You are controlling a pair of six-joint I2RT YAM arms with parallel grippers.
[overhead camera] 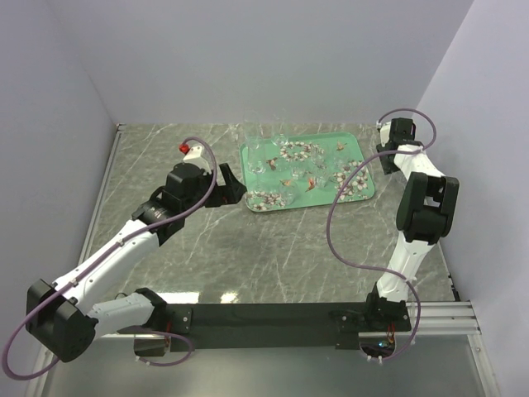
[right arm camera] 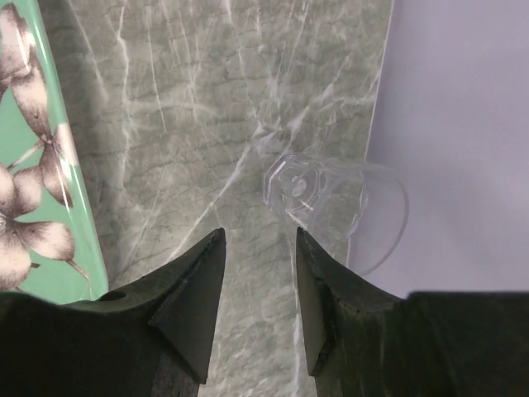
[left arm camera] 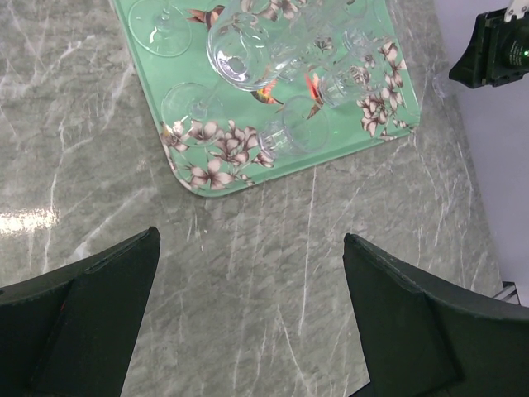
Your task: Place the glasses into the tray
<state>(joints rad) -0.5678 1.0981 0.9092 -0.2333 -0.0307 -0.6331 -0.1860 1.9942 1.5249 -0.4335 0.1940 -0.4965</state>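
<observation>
Two arms on a grey marble table (overhead camera: pixel 248 256). L gripper (left arm camera: pixel 250 240) hovers w/ jaws wide and nothing between, just short of the tray's near corner. Tray (left arm camera: pixel 155 78), teal w/ white flowers, holds several clear glasses (left arm camera: pixel 240 54), crowded and overlapping; count hard to tell, far end cut off in L wrist view. R gripper (right arm camera: pixel 259 240) is beside the tray's right edge, jaws narrow, empty. Just past its tips a stray glass (right arm camera: pixel 318 198) sits off the tray by the wall (right arm camera: pixel 463 124); outline faint.
</observation>
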